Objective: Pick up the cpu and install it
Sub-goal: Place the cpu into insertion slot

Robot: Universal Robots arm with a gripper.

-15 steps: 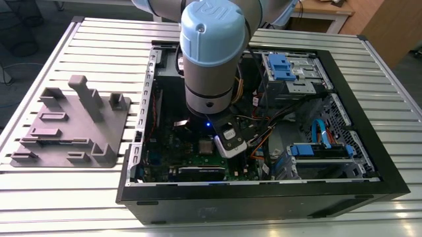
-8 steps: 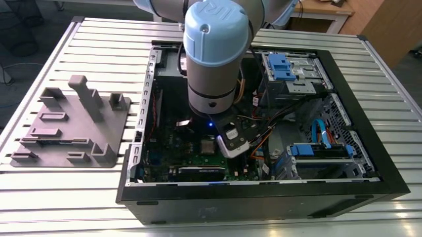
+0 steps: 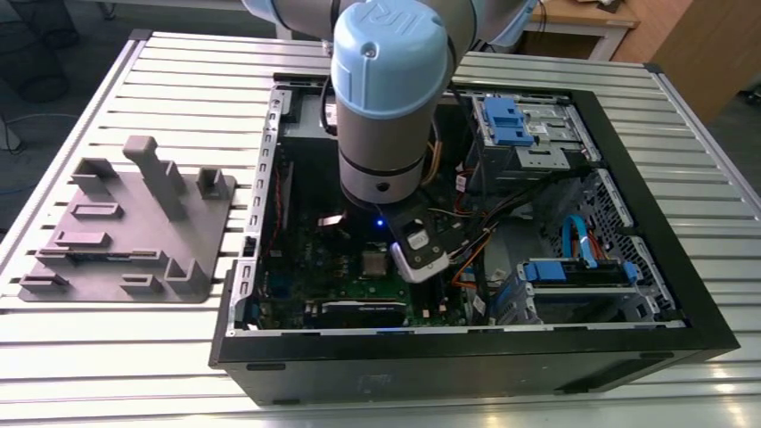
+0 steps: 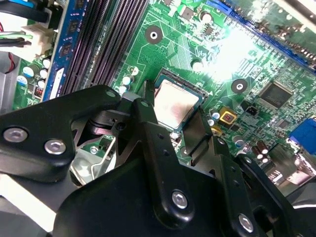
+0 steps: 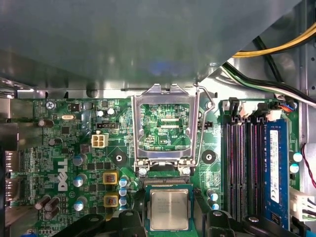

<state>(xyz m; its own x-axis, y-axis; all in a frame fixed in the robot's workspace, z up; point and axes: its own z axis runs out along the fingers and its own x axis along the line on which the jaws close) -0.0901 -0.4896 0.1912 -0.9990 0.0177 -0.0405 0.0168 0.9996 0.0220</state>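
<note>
Exterior view: the arm [image 3: 383,107] is reaching into the computer case [image 3: 476,366]. Second wrist view: the gripper [image 4: 174,108] is straddling the cpu [image 4: 177,101] lying flat on the motherboard [image 4: 173,34]; clasping or released, I cannot tell. First wrist view: the cpu is sitting beside the socket frame [image 5: 165,96]

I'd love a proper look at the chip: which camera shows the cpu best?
The first wrist view: the cpu faces the camera squarely, with its whole silver top in sight. The second wrist view shows it slanted, its near edge covered. In the exterior view it is just a small pale square.
</note>
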